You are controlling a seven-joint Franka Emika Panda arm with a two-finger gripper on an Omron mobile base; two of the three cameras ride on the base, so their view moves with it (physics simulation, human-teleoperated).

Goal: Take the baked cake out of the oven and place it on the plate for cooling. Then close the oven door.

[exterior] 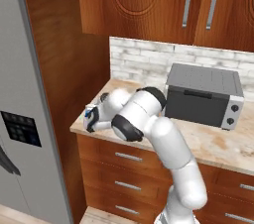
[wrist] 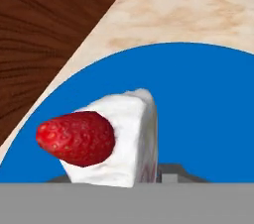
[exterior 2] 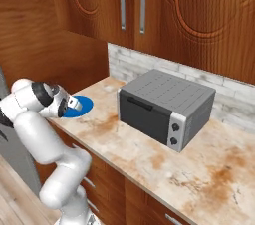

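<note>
Hand view: one cake (wrist: pixel 116 141) at six o'clock on one blue plate (wrist: pixel 198 104); tool's grip on it cannot be told.

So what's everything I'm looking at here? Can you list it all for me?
Slice of white cake with a red strawberry: one, white and red, over the plate, right in front of the hand camera.
Flat round blue plate: one, bright blue, at the counter's end by the wooden wall.
Silver toaster oven: one, grey with dark door and two knobs, on the counter against the backsplash.
Marbled stone counter: one, beige.
Wooden cabinets: upper doors with silver handles; drawers below the counter.
Grey fridge: one, at the left.
Robot arm: one, white with dark joints, reaching to the plate.
Gripper: one, over the plate.
</note>
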